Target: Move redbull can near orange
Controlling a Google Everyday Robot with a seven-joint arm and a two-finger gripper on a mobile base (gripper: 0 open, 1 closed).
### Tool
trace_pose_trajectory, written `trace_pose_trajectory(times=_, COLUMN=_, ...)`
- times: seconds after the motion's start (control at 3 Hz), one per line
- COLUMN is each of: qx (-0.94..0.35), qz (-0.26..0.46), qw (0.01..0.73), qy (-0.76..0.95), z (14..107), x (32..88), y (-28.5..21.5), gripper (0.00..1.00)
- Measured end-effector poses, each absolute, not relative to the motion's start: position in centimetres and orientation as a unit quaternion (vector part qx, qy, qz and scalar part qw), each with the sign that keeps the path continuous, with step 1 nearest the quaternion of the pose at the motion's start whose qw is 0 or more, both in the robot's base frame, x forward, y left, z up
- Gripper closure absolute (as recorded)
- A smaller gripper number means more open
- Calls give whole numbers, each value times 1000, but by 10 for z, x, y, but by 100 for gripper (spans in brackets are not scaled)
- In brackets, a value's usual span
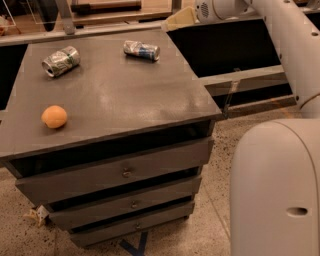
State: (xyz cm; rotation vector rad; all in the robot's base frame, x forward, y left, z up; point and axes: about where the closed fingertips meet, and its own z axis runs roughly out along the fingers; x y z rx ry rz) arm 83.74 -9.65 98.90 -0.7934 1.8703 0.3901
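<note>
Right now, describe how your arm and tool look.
The arm is smooth white rounded tubing with a dotted grille near the wrist. The tool, by the cabinet's far right corner, is pale cream. The white shell in front has an oval slot.

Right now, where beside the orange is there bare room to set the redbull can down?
Bare tabletop runs from the orange right to the front right corner, and between the orange and the green-marked can. The back edge is busier: that can and the redbull can lie there, with the tool hovering past the back right corner.
</note>
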Motion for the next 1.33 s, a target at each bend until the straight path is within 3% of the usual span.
trace_pose_trajectory(times=1.33, qx=-420, qz=162, qw=413, qy=792, z=929, x=849, y=-40, gripper=0)
